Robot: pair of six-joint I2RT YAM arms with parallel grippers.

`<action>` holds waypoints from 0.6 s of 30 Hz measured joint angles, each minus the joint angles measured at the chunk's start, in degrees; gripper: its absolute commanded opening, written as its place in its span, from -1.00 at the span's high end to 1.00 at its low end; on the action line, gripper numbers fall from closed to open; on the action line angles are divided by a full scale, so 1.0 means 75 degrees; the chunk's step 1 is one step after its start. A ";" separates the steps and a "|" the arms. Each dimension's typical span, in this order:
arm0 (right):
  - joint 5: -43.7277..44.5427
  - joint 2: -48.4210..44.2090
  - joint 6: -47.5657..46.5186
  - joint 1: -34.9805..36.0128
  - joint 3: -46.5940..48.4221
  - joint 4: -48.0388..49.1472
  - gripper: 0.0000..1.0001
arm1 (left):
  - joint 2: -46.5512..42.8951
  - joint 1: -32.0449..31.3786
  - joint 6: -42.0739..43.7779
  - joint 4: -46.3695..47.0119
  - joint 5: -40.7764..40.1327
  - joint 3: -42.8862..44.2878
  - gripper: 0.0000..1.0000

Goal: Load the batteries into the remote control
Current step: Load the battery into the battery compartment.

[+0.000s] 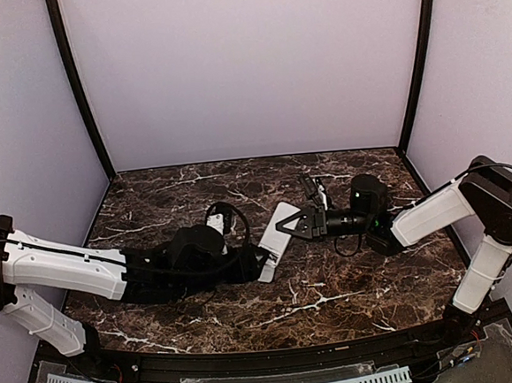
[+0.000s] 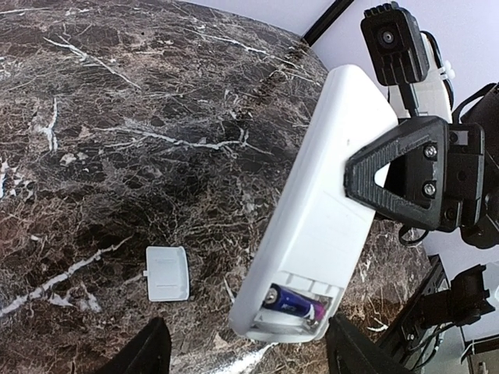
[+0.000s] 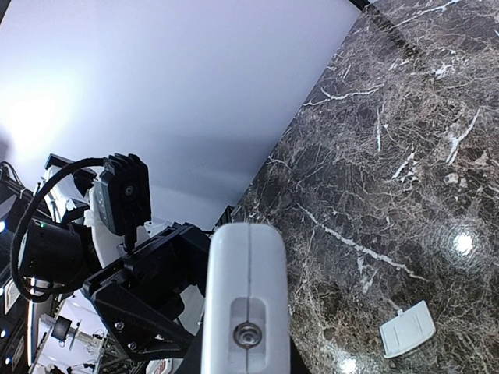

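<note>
Showing one remote control [image 2: 327,195], one battery [image 2: 295,302]

Dark marble tabletop [image 1: 353,299], white veining. Small white flat cover piece [image 2: 167,273] lying flat on it.

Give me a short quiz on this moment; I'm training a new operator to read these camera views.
1. True or false: the open battery compartment of the remote control is empty.
2. Which one clamps the remote control? A. left gripper B. right gripper C. neither
3. Fill in: the detached white cover lies on the ___.
Key: 1. False; one battery sits in it. 2. B; the left gripper's fingers stand apart on either side of the remote's end. 3. table.
</note>
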 measured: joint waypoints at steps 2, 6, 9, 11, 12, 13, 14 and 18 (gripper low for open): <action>0.0003 0.0000 0.0003 0.0000 -0.0006 0.0009 1.00 | 0.0000 0.0000 -0.0085 0.0134 -0.0029 -0.0070 -0.34; 0.0003 -0.0029 0.0023 0.0020 -0.0009 0.0017 1.00 | 0.0003 0.0003 -0.0242 0.0425 -0.0105 -0.0085 -0.33; 0.0003 -0.0085 0.0023 0.0044 -0.0009 0.0026 1.00 | 0.0006 0.0000 -0.0274 0.0519 -0.0125 -0.0085 -0.33; 0.0006 -0.0108 0.0026 0.0047 -0.0009 0.0032 1.00 | 0.0023 0.0000 -0.0286 0.0618 -0.0134 -0.0085 -0.32; 0.0009 -0.0111 0.0029 0.0050 -0.0009 0.0032 1.00 | 0.0041 0.0000 -0.0289 0.0641 -0.0134 -0.0085 -0.31; 0.0009 -0.0114 0.0029 0.0050 -0.0009 0.0035 1.00 | 0.0064 0.0003 -0.0294 0.0659 -0.0137 -0.0085 -0.31; 0.0012 -0.0114 0.0032 0.0050 -0.0009 0.0038 1.00 | 0.0090 0.0003 -0.0312 0.0679 -0.0137 -0.0085 -0.29; 0.0029 -0.0114 0.0058 0.0050 -0.0009 0.0079 1.00 | 0.0251 0.0000 -0.0370 0.0743 -0.0122 -0.0085 -0.24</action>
